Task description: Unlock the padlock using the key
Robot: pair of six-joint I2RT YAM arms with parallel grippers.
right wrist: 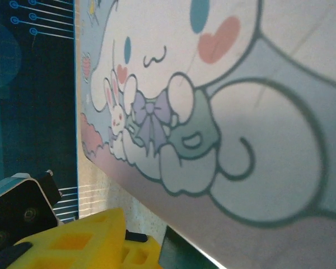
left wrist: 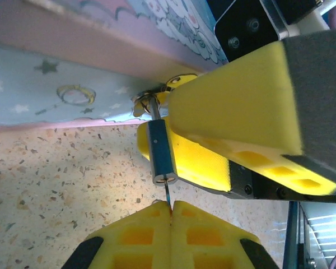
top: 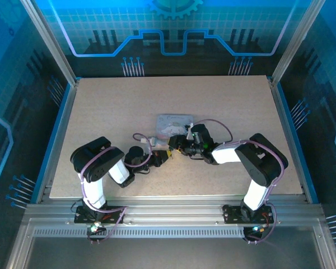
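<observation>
The padlock [left wrist: 160,151] is a small bluish body with its silvery shackle [left wrist: 149,105] hooked at the tin's front. In the left wrist view it lies between the big yellow fingers [left wrist: 235,95] of my right gripper [top: 177,147], which stand open around it. The key [left wrist: 167,196] is a thin dark blade whose tip sits in the padlock's lower end. My left gripper [left wrist: 171,210] is shut on the key's other end, just below the lock. From above, the left gripper [top: 166,155] and the right one meet tip to tip in front of the tin.
The cartoon-printed tin [top: 173,124] lies flat mid-table, just behind both grippers, and its lid [right wrist: 224,101] looms close in the right wrist view. The speckled table [top: 101,112] is bare to the left, right and back. Metal rails run along the near edge.
</observation>
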